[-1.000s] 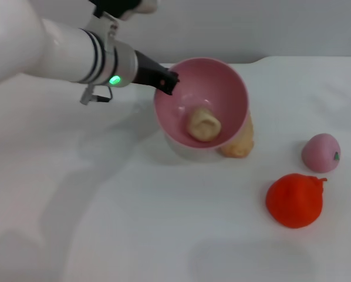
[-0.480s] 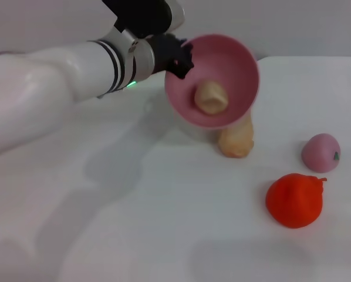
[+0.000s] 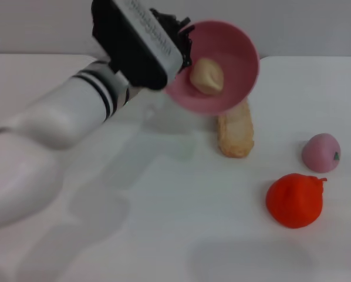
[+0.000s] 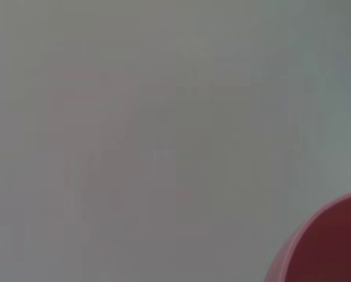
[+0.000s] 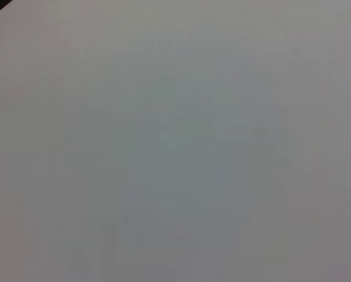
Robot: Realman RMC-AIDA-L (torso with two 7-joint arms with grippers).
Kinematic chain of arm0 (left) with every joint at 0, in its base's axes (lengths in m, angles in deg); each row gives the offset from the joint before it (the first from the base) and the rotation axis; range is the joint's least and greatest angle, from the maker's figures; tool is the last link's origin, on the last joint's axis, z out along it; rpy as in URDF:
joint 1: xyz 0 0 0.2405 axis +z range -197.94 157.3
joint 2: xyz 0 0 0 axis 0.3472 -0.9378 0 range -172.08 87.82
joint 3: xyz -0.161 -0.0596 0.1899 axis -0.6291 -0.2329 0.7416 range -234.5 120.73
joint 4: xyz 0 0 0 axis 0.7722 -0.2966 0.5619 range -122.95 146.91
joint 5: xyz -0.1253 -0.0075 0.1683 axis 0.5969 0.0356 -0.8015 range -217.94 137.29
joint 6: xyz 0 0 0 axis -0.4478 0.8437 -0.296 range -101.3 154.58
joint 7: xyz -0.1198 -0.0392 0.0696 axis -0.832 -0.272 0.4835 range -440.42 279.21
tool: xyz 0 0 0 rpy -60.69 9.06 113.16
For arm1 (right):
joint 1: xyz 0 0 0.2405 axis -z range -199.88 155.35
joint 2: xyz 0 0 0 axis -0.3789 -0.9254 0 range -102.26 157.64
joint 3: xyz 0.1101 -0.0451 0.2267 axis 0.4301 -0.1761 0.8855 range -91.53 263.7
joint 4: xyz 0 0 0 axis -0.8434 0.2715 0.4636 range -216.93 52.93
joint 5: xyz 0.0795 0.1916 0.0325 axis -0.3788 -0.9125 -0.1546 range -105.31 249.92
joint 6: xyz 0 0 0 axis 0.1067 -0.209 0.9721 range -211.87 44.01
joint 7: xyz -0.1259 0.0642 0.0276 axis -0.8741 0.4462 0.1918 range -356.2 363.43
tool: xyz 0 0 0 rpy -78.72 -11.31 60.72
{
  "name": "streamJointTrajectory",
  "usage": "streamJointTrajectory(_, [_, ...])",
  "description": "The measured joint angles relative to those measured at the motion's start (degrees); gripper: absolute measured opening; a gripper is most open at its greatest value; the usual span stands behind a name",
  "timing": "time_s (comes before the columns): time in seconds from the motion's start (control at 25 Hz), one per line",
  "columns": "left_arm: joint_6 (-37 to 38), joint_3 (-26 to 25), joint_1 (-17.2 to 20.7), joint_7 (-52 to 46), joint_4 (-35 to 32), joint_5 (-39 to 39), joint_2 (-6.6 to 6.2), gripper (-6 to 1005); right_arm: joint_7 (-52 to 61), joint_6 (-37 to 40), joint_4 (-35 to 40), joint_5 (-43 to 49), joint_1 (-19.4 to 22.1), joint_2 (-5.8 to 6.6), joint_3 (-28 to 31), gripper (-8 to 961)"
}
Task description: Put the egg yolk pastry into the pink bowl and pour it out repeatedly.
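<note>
Since a second ago the pink bowl (image 3: 213, 67) has gone from being held low above the table, already tilted, to lifted higher and tipped toward the camera; the left arm has rolled with it, and the egg yolk pastry (image 3: 206, 76) has slid from the bowl floor onto the lower inner wall.

Near to far:
- Orange-red ball (image 3: 294, 200) sits closest, alone on the white table (image 3: 164, 223).
- Pink peach-like ball (image 3: 321, 153) just behind and to its right, apart from it.
- Long golden pastry (image 3: 235, 132) lies flat under the raised bowl, not touching it.
- The bowl is off the table, mouth tilted but still facing up toward the camera. Judged mid-pour: with more tilt the pastry should roll out over the lower rim.
- Bowl contents: the egg yolk pastry only, still inside, resting against the wall.
- Left gripper (image 3: 183, 44) is clamped on the bowl's rim at its left side; a rim hold lets wrist roll do the tipping.
- Left wrist view shows only a slice of bowl rim.
- Right gripper not visible anywhere.

Risk, as judgement: the pastry may land on the long pastry below.
</note>
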Motion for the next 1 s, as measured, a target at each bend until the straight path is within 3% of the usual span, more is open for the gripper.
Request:
streamJointTrajectory(0.04, [0.0,0.0,0.0,0.0,0.0,0.0,0.00,44,0.0,0.0,0.0,0.0,0.0,0.01,0.0,626])
streamJointTrajectory(0.08, [-7.8,2.6,2.5,4.2,0.4,0.3,0.07,44,0.0,0.0,0.0,0.0,-0.1,0.00,0.0,626])
streamJointTrajectory(0.2, [-11.5,3.8,3.6,6.3,0.7,0.4,0.13,44,0.1,0.0,0.1,0.0,-0.3,-0.04,-0.1,626])
streamJointTrajectory(0.28, [-18.7,6.3,4.8,8.9,2.1,0.4,0.14,44,0.2,0.0,0.1,-0.1,-0.5,-0.07,-0.2,626])
streamJointTrajectory(0.76, [-25.9,9.5,4.6,11.8,4.4,0.3,0.11,43,1.4,2.8,-0.3,-0.7,-2.6,-0.29,-0.1,626])
streamJointTrajectory(0.84, [-29.6,10.4,3.9,15.5,6.2,0.5,0.14,43,1.4,2.9,-0.5,-0.7,-3.0,-0.31,-0.2,626])
streamJointTrajectory(1.0, [-29.7,10.6,3.8,19.2,6.2,0.5,0.22,43,1.5,3.7,-0.7,-0.7,-3.5,-0.33,-0.1,627])
